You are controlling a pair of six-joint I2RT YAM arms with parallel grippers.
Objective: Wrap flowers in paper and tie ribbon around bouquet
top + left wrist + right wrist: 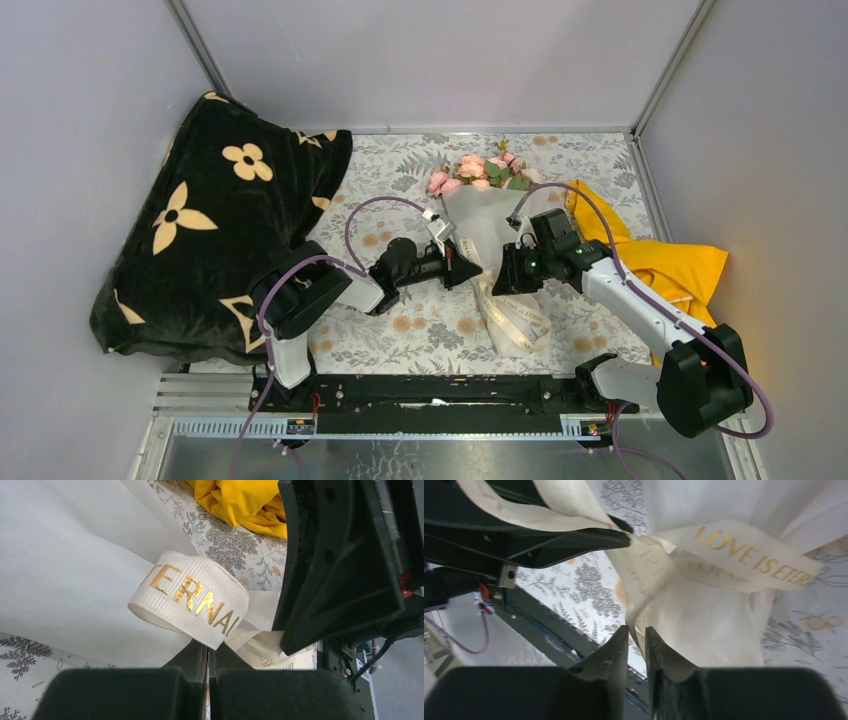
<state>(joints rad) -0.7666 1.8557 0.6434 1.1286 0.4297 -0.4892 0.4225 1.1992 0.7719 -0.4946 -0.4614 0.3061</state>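
Lit evenly and softly from above in the top view, without hard glare; only faint, short shadows along the edge of the black blanket (pixel 215 235). Sharp across the desk (pixel 410 335), slightly bowed toward the corners, with a dull streaky sheen on the metal strip (pixel 450 455) at the bottom. Bright, close to washed-out on the paper (pixel 75 560) in the left wrist view; crisp on the gold letters of the ribbon (pixel 192 597), dark and out of focus on the left tool (pixel 209 650) up close. Glowing through the paper in the right wrist view, sharp on the lettering, blurred and underexposed on the right tool (pixel 636 635)
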